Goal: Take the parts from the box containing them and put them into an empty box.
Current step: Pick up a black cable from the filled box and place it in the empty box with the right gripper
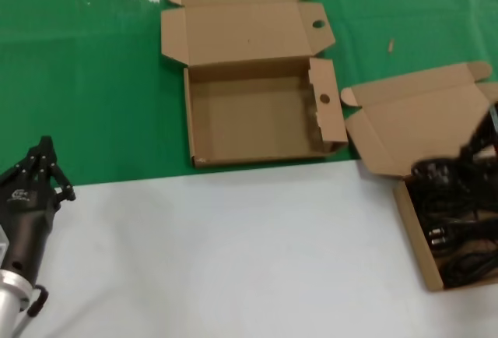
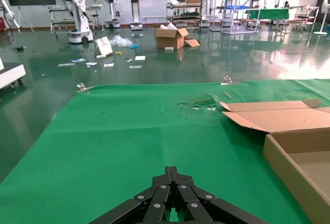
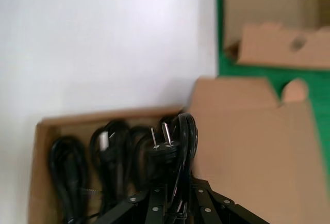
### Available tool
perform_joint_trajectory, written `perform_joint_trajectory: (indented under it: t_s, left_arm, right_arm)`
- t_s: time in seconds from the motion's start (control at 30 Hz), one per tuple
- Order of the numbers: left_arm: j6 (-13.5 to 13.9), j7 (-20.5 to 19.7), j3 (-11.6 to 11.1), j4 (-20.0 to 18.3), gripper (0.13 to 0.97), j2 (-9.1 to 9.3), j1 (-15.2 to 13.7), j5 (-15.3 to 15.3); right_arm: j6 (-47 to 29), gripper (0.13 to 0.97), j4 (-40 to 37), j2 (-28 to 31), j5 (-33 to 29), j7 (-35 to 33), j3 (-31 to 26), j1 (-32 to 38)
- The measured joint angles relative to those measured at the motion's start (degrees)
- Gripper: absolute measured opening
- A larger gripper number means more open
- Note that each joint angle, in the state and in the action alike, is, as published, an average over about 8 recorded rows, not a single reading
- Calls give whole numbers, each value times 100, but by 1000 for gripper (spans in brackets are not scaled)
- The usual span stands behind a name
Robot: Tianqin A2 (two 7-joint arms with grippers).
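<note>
Right tool (image 3: pixel 172 195) gripping cable (image 3: pixel 178 136)

Two boxes (image 1: pixel 257 112) (image 1: pixel 416 221), several cable bundles (image 3: pixel 118 157).

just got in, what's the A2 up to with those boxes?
It is moving black power cables from the plain-lidded box into the empty box, which holds none yet. The right gripper is over the full box, shut on one cable bundle. The left gripper waits over the table's left side.
</note>
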Motion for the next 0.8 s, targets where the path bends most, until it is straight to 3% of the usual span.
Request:
perform_joint_trajectory:
  t_s: [0.4,0.8]
  left_arm:
    - [0,0,0,0,140,0,0,0]
    - [0,0,0,0,140,0,0,0]
  right_arm:
    - [-169,193,232,-1088,-186,585,-220,1105]
    - [811,193,-866,-2879,-530,467,-703,1730]
